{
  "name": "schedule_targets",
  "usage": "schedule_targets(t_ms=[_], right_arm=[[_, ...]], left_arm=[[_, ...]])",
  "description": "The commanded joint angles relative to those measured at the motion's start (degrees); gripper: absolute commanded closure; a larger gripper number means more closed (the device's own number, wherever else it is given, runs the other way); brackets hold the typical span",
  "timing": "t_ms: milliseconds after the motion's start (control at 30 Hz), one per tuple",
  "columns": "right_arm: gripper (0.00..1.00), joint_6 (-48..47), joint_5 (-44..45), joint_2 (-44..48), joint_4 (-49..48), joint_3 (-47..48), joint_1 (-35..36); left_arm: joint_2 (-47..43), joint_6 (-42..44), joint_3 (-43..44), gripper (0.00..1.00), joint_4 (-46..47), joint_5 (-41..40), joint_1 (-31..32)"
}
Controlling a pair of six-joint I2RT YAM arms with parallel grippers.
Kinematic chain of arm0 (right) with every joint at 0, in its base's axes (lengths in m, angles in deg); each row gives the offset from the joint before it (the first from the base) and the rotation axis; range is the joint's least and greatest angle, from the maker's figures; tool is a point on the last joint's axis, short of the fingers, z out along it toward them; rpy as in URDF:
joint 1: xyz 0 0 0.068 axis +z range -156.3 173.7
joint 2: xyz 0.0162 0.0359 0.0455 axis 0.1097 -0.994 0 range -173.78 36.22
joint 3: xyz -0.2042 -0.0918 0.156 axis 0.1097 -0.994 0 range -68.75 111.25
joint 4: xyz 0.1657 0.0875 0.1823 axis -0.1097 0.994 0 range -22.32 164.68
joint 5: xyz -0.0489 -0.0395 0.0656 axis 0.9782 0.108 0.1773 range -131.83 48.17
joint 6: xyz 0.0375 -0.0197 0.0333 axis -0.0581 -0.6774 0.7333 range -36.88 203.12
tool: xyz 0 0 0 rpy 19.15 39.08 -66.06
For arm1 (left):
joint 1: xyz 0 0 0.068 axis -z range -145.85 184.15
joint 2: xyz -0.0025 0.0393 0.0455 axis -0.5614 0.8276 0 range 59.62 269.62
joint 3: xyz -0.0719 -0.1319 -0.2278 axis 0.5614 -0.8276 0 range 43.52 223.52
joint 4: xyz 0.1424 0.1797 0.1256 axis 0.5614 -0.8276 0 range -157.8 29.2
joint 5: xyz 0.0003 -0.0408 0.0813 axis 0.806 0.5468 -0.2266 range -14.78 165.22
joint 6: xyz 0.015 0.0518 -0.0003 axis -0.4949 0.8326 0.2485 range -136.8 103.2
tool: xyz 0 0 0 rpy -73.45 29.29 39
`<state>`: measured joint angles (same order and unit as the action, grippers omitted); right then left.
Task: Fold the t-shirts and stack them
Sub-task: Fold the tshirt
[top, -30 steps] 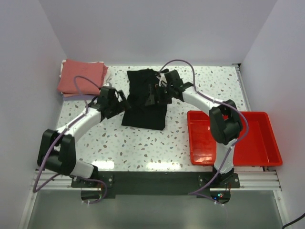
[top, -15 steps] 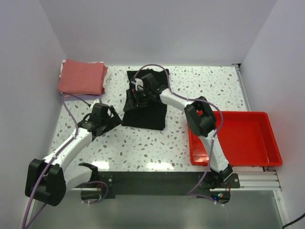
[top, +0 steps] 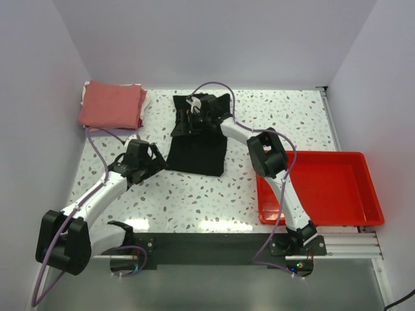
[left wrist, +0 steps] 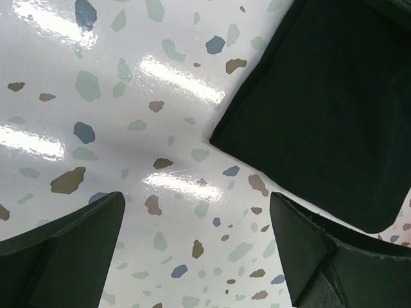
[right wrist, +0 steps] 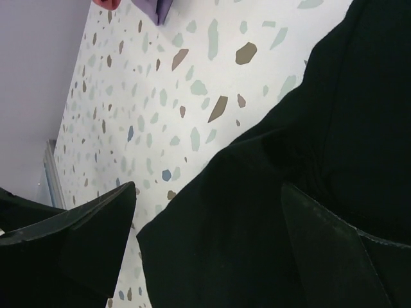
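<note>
1. Tabletop (top: 292, 123): white, speckled, glossy; it carries every item below.

2. Red tray (top: 337, 188): plastic, at 4 o'clock on the tabletop, beside my right arm's base.

3. Black t-shirt (top: 198, 152): the largest cloth, lying just left of centre toward 12 o'clock. It forms a rough rectangle, flat at the near end and rumpled at the far end.

4. Salmon-red t-shirt (top: 111, 103): folded, at 10 o'clock in the far left corner, well apart from the black t-shirt. It tops a small stack.

5. Lavender t-shirt (right wrist: 160, 9): only an edge shows, under the salmon-red one.

6. Right fingers (top: 189, 122): spread wide and holding nothing. They sit over the left part of the black t-shirt, at its 9 o'clock. The wrist view shows dark cloth and its edge between them. I cannot tell whether they touch it.

7. Left fingers (top: 157, 162): spread wide and holding nothing. They are over bare tabletop at the black t-shirt's 8 o'clock, near its near-left corner and clear of it.
</note>
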<state>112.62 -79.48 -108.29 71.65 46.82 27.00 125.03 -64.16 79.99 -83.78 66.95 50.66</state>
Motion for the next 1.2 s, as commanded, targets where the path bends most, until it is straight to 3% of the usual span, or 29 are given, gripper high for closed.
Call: schedule_targets(t_ms=[0, 167, 300, 400, 567, 667, 867, 1167], right_arm=[[0.01, 0.21, 0.73, -1.13, -2.03, 0.45, 0.54], [0.01, -0.75, 0.74, 0.63, -0.46, 2.37, 0.27], [0.01, -1.46, 0.47, 4.49, 3.15, 4.14, 0.19], [0.01, 0.2, 1.0, 10.55, 2.89, -1.03, -0.34], [0.01, 1.09, 1.17, 22.14, -3.26, -18.08, -0.78], [0.01, 2.23, 0.39, 24.26, -5.1, -23.89, -1.74], [0.01, 3.91, -1.37, 23.57, -8.1, -27.85, -3.06], [0.01, 4.17, -0.94, 19.44, -8.8, -26.62, -6.93]], left_arm=[[1.21, 1.03, -0.08, 0.0, 4.52, 1.94, -0.34], [2.88, 1.74, 0.8, 0.0, 8.82, 5.54, -0.34], [5.34, 2.61, 3.17, 0.0, 18.04, 10.63, -0.25], [9.11, 2.62, 5.01, 0.0, 22.1, 15.73, -0.25], [15.88, 1.47, 5.19, 0.0, 31.85, 23.03, 0.01], [19.93, 2.0, 7.03, 0.0, 33.18, 24.7, 0.1], [25.73, 2.26, 7.74, 0.0, 36.69, 25.32, 0.1], [30.31, 4.02, 8.27, 0.0, 33.54, 22.08, 0.01]])
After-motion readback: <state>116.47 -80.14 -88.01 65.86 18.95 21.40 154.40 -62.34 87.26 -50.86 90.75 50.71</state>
